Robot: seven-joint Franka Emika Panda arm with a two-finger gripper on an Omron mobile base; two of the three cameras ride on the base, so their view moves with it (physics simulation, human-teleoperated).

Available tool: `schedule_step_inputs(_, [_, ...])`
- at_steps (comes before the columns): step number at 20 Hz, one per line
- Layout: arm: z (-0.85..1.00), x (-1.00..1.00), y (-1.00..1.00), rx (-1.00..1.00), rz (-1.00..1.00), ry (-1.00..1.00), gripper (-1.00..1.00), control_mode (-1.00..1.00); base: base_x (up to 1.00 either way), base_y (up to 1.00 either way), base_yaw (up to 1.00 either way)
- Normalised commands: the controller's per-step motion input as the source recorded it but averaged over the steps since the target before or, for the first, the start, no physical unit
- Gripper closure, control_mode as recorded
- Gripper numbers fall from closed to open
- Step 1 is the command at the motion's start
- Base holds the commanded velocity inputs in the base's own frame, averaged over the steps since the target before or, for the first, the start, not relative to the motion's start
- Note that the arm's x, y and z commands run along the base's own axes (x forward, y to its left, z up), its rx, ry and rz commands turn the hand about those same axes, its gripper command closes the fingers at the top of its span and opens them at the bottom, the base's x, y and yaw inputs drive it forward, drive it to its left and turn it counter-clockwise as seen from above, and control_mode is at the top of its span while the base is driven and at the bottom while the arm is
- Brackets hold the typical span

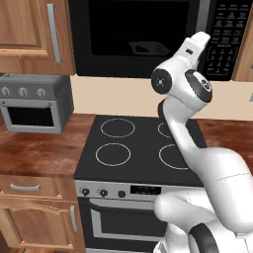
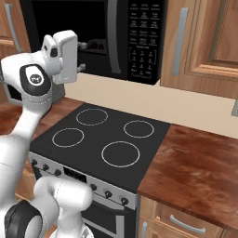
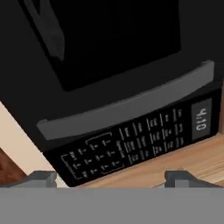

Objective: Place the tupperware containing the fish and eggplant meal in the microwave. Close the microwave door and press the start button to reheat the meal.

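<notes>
The black microwave [image 1: 143, 34] hangs above the stove with its door [image 2: 69, 28] closed. Through the dark glass, the tupperware [image 1: 147, 48] shows faintly inside; what it holds cannot be made out. My gripper [image 2: 81, 56] is raised in front of the door, a little left of the vertical grey handle strip [image 2: 111, 32], with its fingers apart and nothing between them. In the hand view, which is rolled sideways, the open gripper [image 3: 113, 178] faces the handle strip [image 3: 127, 105] and the keypad panel [image 3: 131, 146] from close by. The keypad [image 1: 225, 39] sits at the microwave's right end.
A black four-ring cooktop [image 1: 138, 143] lies below the microwave. A small grey toaster oven [image 1: 34, 101] stands on the wooden counter at left. More wooden counter [image 2: 195, 162] extends right of the stove. Wooden wall cabinets [image 2: 200, 37] flank the microwave.
</notes>
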Motion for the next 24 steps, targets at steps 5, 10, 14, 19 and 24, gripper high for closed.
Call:
schedule_step_inputs(5, [0.06,-0.84,0.00,0.38,0.00,-0.40,-1.00,-1.00,0.00,0.00,0.00])
schedule_step_inputs(10, [0.12,-0.75,0.00,0.42,0.00,-0.33,-1.00,-1.00,0.00,0.00,0.00])
schedule_step_inputs(14, [0.17,-0.51,-0.11,0.48,0.03,-0.17,-1.00,-1.00,0.00,0.00,0.00])
schedule_step_inputs(19, [-0.02,-0.55,-0.28,0.47,0.17,-0.14,-1.00,-1.00,0.00,0.00,0.00])
schedule_step_inputs(24, [-0.28,-0.46,-0.01,0.30,0.21,-0.24,-1.00,-1.00,0.00,0.00,0.00])
